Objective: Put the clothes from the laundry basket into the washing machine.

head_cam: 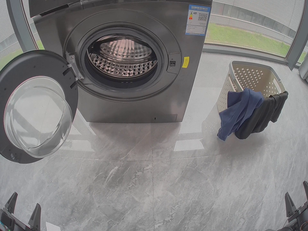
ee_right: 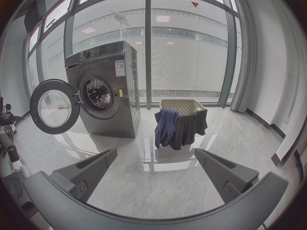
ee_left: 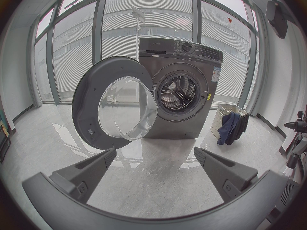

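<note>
Nothing's loaded yet, by our reckoning. The washing machine [head_cam: 134, 109] has a bare drum [head_cam: 122, 60] and its door [head_cam: 35, 106] hangs wide open, so that bit's ready. A blue garment [head_cam: 239, 111] and a dark garment [head_cam: 263, 113] are draped over the near rim of the laundry basket [head_cam: 253, 74], on the floor by the window edge. Our left gripper [ee_left: 154, 150] and right gripper [ee_right: 155, 150] are both spread, carrying nothing. Writing: a blue-and-white label [head_cam: 197, 20] at the front panel's top corner and a yellow sticker [head_cam: 185, 62] beside the opening, both too tiny to read.
</note>
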### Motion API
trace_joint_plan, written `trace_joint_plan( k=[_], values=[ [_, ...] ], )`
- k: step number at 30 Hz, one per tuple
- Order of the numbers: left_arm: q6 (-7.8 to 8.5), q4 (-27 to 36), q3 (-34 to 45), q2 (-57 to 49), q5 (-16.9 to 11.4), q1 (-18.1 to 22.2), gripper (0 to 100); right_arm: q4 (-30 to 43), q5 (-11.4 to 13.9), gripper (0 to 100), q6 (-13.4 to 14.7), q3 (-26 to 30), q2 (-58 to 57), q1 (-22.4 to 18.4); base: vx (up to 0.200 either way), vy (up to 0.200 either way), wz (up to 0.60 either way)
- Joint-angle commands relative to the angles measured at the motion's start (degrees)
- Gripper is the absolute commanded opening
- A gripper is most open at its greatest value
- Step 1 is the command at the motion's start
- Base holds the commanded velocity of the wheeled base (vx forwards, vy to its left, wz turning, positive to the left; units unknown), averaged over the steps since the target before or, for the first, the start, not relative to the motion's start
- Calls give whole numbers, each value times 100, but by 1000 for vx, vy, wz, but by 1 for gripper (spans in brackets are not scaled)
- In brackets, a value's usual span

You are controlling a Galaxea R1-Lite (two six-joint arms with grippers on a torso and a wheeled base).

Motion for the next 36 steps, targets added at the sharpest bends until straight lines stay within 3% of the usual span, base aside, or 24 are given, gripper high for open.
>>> trace_joint_plan(
  k=[1, 36],
  values=[
    [-6, 2, 92, -86, 2, 0, 100, 0, 0, 100, -6, 99, -63, -6, 0, -200, 0],
    [-32, 2, 92, -86, 45, 0, 100, 0, 0, 100, 12, 99, -63, 3, 0, -200, 0]
  ],
)
